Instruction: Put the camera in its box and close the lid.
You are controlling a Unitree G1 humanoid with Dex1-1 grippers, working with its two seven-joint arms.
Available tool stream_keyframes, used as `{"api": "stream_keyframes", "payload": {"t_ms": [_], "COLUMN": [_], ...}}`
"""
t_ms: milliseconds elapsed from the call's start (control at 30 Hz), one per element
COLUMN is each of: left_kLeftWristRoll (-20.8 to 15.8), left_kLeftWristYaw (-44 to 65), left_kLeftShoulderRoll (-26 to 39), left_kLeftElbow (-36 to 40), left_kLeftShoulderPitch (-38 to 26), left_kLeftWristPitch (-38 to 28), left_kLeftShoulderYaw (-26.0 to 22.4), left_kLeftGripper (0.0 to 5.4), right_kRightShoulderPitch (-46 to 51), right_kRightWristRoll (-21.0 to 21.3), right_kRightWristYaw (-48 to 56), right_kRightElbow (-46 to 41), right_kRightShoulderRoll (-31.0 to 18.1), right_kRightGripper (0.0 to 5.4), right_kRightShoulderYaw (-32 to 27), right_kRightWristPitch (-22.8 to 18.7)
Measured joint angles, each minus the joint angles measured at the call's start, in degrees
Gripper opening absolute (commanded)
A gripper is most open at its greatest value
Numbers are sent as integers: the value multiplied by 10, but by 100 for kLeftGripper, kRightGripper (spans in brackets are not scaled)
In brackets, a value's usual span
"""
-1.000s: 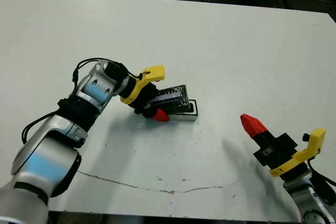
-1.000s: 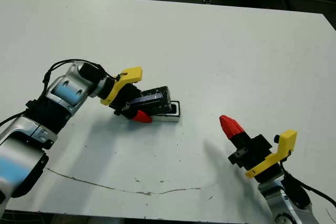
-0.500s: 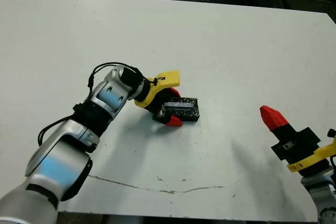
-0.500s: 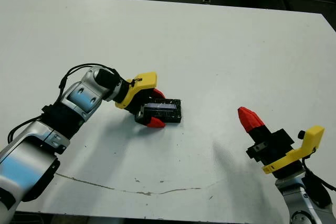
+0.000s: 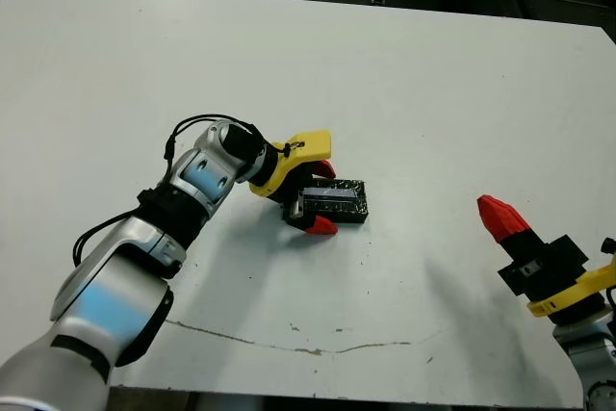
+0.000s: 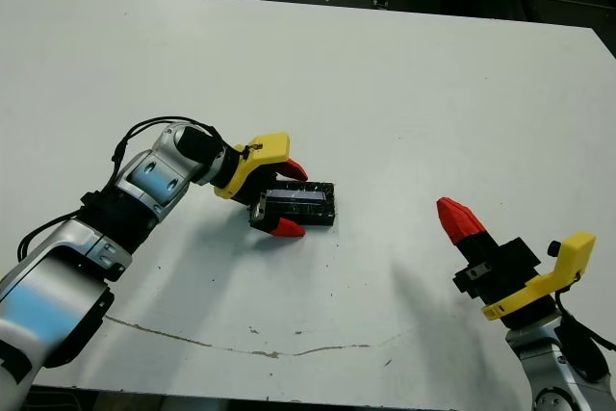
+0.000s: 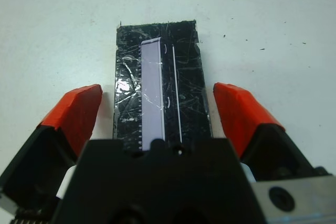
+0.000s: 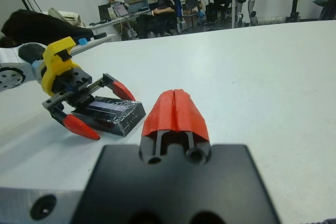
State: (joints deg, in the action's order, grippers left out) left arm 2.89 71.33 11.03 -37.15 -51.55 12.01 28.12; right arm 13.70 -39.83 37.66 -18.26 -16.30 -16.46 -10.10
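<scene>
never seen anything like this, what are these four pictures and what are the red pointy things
This is a two-armed humanoid robot at a white table. The red points are the tips of its two-fingered grippers. Two pictures come from cameras in its head, looking down at the table. The other two come from a camera on each wrist, looking along that gripper's fingers.

On the table lies a small black box with its speckled lid on it. The left gripper is open, with one finger on each side of the box, and the left wrist view shows gaps between fingers and box. The right gripper is shut, holds nothing, and is off to the side. People sit at desks far behind the table in the right wrist view.
</scene>
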Motion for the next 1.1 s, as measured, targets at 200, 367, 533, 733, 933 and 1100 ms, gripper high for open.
{"api": "stream_keyframes", "payload": {"t_ms": [200, 367, 533, 733, 933, 1100], "left_kLeftWristRoll": [-2, -11, -32, -45, -50, -58], "left_kLeftWristYaw": [17, 25, 38, 48, 57, 57], "left_kLeftShoulderRoll": [10, 32, 63, 117, 163, 178], "left_kLeftElbow": [8, 37, 86, 134, 132, 128], "left_kLeftShoulderPitch": [3, 23, 56, 89, 100, 109], "left_kLeftWristPitch": [-2, -4, 7, 16, 11, -3], "left_kLeftShoulderYaw": [-7, -20, -35, -50, -64, -70], "left_kLeftGripper": [539, 539, 539, 539, 539, 539], "right_kRightShoulderPitch": [1, 2, 5, 10, 12, 12], "right_kRightWristRoll": [-1, -1, 6, 12, 12, 14], "right_kRightWristYaw": [0, -2, -10, -13, -20, -21], "right_kRightElbow": [0, -2, -7, -15, -18, -18], "right_kRightShoulderRoll": [2, 2, 2, 2, 4, 5], "right_kRightGripper": [0, 0, 0, 0, 0, 0], "right_kRightShoulderYaw": [4, 7, 9, 11, 15, 18], "right_kRightWristPitch": [0, -2, -2, -2, -2, 0]}}
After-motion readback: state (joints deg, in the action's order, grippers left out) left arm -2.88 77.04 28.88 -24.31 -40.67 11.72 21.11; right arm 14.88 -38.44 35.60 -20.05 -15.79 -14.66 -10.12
